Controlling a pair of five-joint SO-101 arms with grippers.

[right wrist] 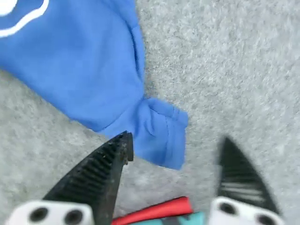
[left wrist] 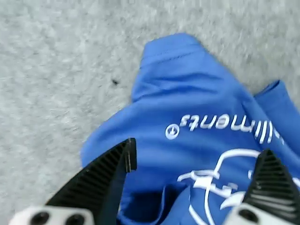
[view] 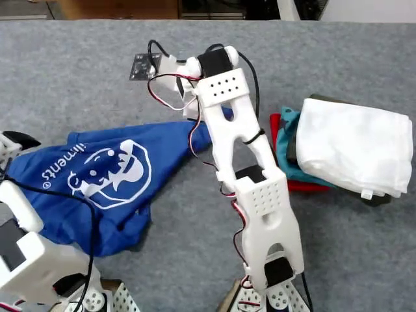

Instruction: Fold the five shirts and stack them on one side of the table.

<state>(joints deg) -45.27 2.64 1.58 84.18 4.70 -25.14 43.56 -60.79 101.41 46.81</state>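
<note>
On the grey tabletop (view: 78, 78), the left arm (view: 26, 253) stands at 7 o'clock in the high view. In its wrist view the left jaws are spread wide, holding nothing, above a crumpled edge of the blue shirt (left wrist: 197, 103). This shirt (view: 117, 175) lies unfolded and rumpled from 9 o'clock to the centre, with its white print facing up.

The right arm (view: 253, 182) reaches from 6 o'clock up through the centre toward 12 o'clock. The right jaws are also spread and empty. They are above the cuff of a blue sleeve (right wrist: 161, 136), and the rest of the blue shirt (right wrist: 70, 61) lies beyond it.

At 3 o'clock sits a stack of folded shirts. A white shirt (view: 354, 146) is on top, over a teal shirt (view: 289, 127) and a red shirt (view: 305, 186). The red (right wrist: 154, 211) and teal (right wrist: 194, 218) edges lie just beside the sleeve.
</note>
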